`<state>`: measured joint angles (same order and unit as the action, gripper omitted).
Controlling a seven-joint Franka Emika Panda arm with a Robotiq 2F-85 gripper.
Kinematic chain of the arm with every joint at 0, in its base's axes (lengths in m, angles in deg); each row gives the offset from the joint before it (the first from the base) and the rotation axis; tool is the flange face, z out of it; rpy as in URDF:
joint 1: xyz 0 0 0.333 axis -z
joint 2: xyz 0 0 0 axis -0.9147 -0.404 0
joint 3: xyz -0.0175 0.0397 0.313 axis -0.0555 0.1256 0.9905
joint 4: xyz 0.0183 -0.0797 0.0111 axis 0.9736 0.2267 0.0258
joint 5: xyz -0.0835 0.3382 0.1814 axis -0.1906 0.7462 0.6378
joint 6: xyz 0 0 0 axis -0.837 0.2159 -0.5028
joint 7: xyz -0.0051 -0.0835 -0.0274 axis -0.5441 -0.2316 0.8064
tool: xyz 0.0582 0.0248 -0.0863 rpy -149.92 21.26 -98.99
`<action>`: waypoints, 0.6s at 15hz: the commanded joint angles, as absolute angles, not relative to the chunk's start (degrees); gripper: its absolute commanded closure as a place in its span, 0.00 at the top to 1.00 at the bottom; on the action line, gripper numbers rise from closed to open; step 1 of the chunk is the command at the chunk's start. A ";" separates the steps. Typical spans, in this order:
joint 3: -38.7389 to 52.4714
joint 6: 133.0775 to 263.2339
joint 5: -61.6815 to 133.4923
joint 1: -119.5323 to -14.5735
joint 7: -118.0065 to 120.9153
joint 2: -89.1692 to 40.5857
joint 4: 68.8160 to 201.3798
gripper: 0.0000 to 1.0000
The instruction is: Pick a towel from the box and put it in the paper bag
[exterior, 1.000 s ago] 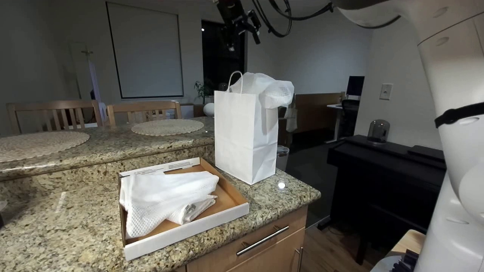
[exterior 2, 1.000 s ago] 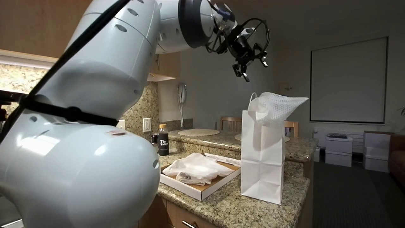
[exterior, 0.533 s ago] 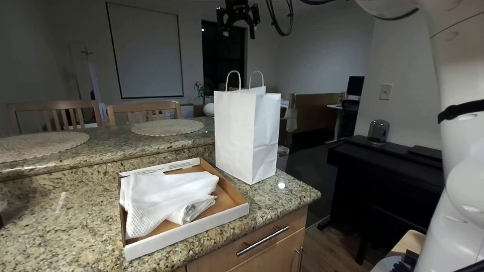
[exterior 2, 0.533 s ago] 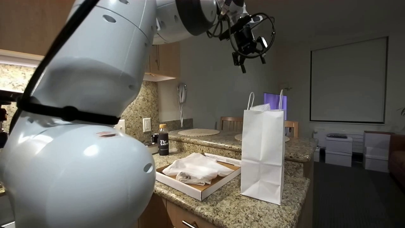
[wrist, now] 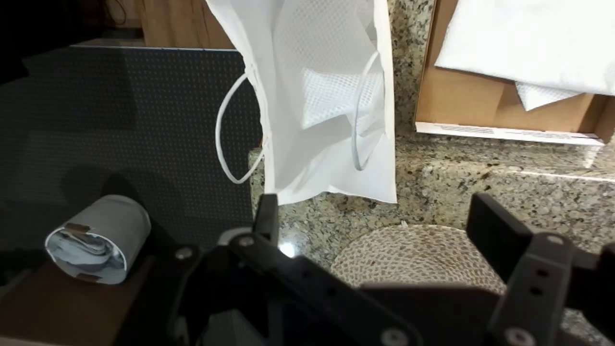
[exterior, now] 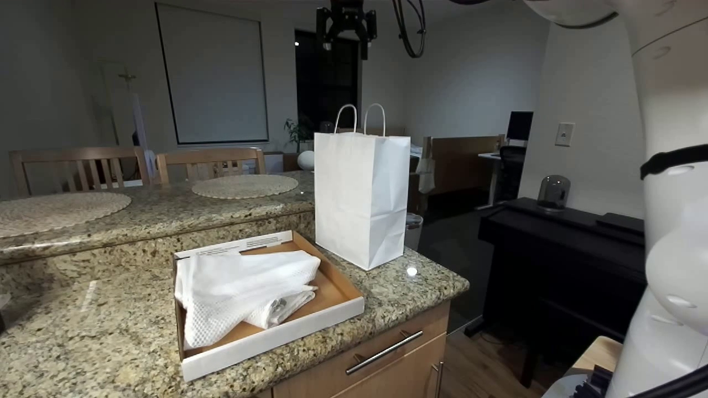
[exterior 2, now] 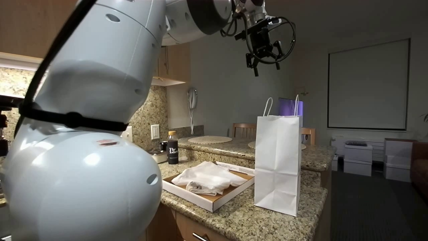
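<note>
The white paper bag stands upright on the counter in both exterior views (exterior: pixel 344 199) (exterior 2: pixel 277 164). The wrist view looks down into the open paper bag (wrist: pixel 331 185). A white mesh towel (wrist: pixel 331 98) lies inside it, below the rim. The shallow cardboard box (exterior: pixel 271 347) (exterior 2: pixel 194 198) (wrist: pixel 499 110) beside the bag holds white towels (exterior: pixel 243 282) (exterior 2: pixel 207 175) (wrist: pixel 533 43), one spread loosely over a folded one. My gripper (exterior: pixel 345 50) (exterior 2: pixel 267 69) (wrist: pixel 377 216) points down high above the bag. Its fingers are wide apart with nothing between them.
Round woven placemats (exterior: pixel 246 186) (exterior 2: pixel 210 140) (wrist: pixel 418 254) lie on the raised counter ledge behind the box. A dark bottle (exterior 2: pixel 172 149) stands beyond the box. The counter edge (exterior: pixel 442 290) runs close to the bag. Two bag handles (exterior: pixel 374 119) stick up.
The mesh towel that bulged out over the bag's top has sunk below the rim. My gripper has turned from tilted to pointing down, rising slightly, fingers apart throughout. The box's towels have not moved.
</note>
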<state>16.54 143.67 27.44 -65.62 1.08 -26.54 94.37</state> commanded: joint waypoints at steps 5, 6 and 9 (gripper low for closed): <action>18.98 141.82 40.12 -63.41 14.63 -19.48 100.14 1.00; 19.26 140.66 40.91 -63.89 15.21 -18.69 101.50 1.00; 20.71 140.60 40.92 -65.33 14.76 -14.87 108.86 1.00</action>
<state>19.69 139.83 39.60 -64.87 12.97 -20.29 99.50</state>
